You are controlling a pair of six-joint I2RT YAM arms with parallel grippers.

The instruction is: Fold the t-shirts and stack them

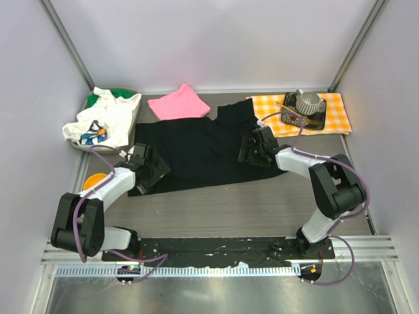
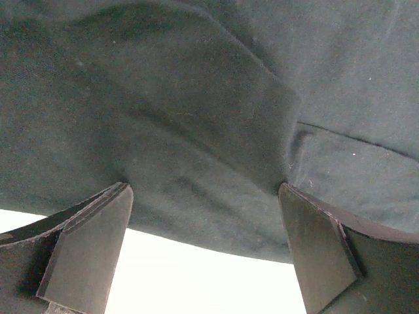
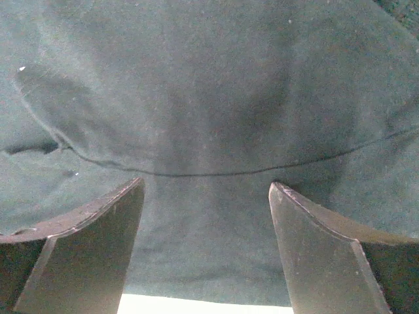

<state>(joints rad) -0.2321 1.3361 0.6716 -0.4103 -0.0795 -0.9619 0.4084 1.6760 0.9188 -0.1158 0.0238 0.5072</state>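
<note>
Soft, rumpled black shirt (image 1: 196,154) lies spread on the surface (image 1: 262,203), with bare room along its near edge. Left jaws spread over its near-left hem, right jaws spread over its right side. Folded pink shirt (image 1: 179,104) sits at its far edge.

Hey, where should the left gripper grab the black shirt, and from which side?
I'd pinch the black shirt at its near-left edge, bringing the left gripper in from the left. The cloth lies spread flat, so only the border gives a lip; the open jaws straddle that edge.
</note>
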